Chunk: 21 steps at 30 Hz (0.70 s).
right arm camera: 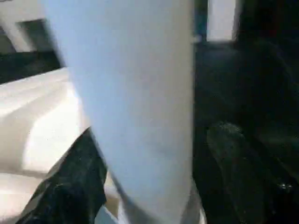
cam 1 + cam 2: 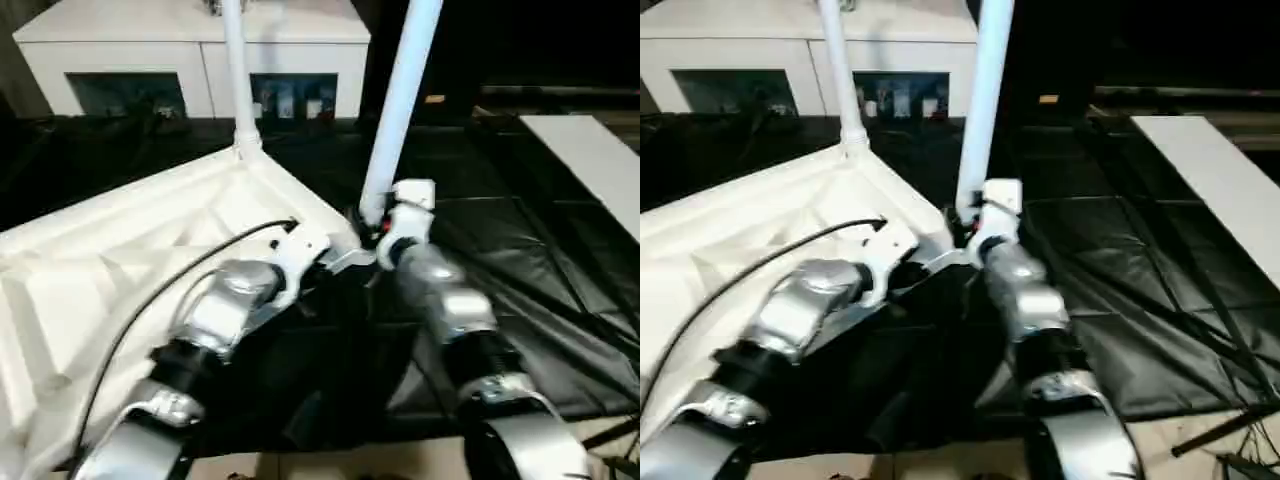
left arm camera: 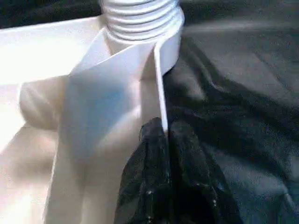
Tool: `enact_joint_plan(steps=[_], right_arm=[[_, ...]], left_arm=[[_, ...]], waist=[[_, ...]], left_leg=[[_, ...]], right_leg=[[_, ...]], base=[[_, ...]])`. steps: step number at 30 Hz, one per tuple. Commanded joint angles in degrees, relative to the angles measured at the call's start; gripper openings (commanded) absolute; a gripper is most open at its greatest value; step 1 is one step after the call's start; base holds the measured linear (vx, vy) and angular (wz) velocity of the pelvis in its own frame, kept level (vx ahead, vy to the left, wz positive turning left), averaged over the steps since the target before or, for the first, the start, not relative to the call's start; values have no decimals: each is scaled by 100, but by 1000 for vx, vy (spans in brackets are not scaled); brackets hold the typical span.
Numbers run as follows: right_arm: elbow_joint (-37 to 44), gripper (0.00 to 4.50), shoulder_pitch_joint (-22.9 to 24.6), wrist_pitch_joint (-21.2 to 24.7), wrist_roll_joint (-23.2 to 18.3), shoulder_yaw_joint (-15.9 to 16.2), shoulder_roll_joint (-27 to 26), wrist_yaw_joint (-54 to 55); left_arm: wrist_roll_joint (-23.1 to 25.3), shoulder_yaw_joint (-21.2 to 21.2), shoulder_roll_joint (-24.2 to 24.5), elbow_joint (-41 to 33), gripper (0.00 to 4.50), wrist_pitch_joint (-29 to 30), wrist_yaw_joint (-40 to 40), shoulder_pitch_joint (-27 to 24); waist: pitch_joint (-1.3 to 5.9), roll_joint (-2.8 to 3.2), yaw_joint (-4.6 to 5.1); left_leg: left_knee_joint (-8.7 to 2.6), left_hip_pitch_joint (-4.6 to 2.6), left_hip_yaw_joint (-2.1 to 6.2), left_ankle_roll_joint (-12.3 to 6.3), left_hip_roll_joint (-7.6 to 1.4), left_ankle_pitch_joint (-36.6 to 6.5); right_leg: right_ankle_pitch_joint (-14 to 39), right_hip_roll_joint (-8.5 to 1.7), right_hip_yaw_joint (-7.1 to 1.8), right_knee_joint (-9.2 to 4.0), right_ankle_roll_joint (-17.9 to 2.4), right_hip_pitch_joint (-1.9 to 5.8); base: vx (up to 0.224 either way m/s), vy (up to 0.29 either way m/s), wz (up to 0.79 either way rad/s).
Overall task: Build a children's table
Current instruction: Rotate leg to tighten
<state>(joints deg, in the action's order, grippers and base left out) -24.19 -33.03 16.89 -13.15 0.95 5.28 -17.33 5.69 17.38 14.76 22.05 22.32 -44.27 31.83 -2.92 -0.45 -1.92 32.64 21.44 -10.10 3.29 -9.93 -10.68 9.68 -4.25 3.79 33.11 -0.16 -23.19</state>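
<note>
The white tabletop (image 2: 120, 260) lies upside down on black cloth with its ribbed underside up. One white leg (image 2: 235, 70) stands upright in the far corner socket. A second leg (image 2: 400, 100) rises from the corner nearest my hands. My right gripper (image 2: 375, 225) is open around its base. In the right wrist view this leg (image 1: 135, 93) stands between the black fingers (image 1: 233, 154), with a gap on one side. My left gripper (image 3: 163, 135) is shut on the tabletop's thin rim wall (image 3: 159, 79), just short of a leg's ribbed end (image 3: 140, 18) in its socket.
A white cabinet (image 2: 200, 60) with glass doors stands at the back. A flat white board (image 2: 590, 160) lies at the right on the black cloth (image 2: 520, 280). A strip of light floor (image 2: 330, 465) shows at the near edge.
</note>
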Motion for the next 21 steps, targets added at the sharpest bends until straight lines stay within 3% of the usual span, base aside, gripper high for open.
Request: enact_joint_plan(steps=[1,2,3,5,8,10,14,17,20,21], right_arm=[[559,365,233,412,-222,176,276,-578],[1236,365,663,613,-412,465,856,-1425],[1628,365,970,632,-488,674,1310,-2062],[1981,365,1291,712,-520,859,1778,-2689],[2228,365,1559,663,-486,1055,2226,-3283],[2285,365,1633,680,-453,1141,2381,-3476],[2297,365,1611,720,-393,1199,2421,-3422],[2274,365,1565,684,-356,1269,2447,-3432],[2204,365,1505,584,-200,1406,2482,-3557],[2194,350,1497,572,-160,1440,2493,-3602]], left_arm=[[2,254,293,-121,0,-271,-651,-145],[-114,431,637,-339,0,-401,-1301,-267],[-195,566,891,-486,0,-526,-1769,-357],[-238,703,1140,-586,0,-795,-2174,-419],[-449,670,1236,-790,0,-771,-2489,-474],[-517,664,1277,-875,0,-760,-2598,-476],[-483,698,1369,-856,0,-892,-2649,-433],[-480,702,1405,-816,0,-958,-2645,-408],[-444,670,1403,-732,0,-1052,-2623,-378],[-418,653,1398,-703,0,-1081,-2621,-375]], waist=[[349,23,-78],[350,23,-68],[378,40,-165],[379,66,-207],[406,70,-225],[394,64,-261],[364,52,-263],[317,32,-255],[303,31,-259],[319,19,-262]], left_leg=[[-422,-75,103,-258,-361,-1227],[-417,-77,84,-269,-360,-1090],[-355,-72,72,-460,-352,-635],[-324,-82,56,-589,-344,-394],[-286,-97,52,-649,-342,-185],[-282,-128,49,-666,-355,-228],[-304,-109,47,-569,-354,-510],[-337,-130,49,-251,-351,-1161],[-356,-147,59,-103,-348,-1361],[-348,-146,59,-92,-347,-1303]], right_leg=[[1409,-438,-325,-388,-902,253],[1135,-423,-330,-360,-991,235],[244,-410,-319,-266,-1097,322],[-399,-382,-309,-196,-1309,303],[-828,-380,-304,-113,-1603,335],[-723,-385,-306,-115,-1641,335],[-128,-409,-304,-158,-1636,338],[1016,-426,-326,-264,-1395,312],[1558,-424,-333,-310,-1198,291],[1520,-425,-336,-306,-1164,294]], base=[[82,-36,0],[82,-36,0],[93,-25,3],[91,-9,2],[26,1,1],[0,0,0],[0,0,0],[0,0,0],[0,0,0],[0,0,0]])
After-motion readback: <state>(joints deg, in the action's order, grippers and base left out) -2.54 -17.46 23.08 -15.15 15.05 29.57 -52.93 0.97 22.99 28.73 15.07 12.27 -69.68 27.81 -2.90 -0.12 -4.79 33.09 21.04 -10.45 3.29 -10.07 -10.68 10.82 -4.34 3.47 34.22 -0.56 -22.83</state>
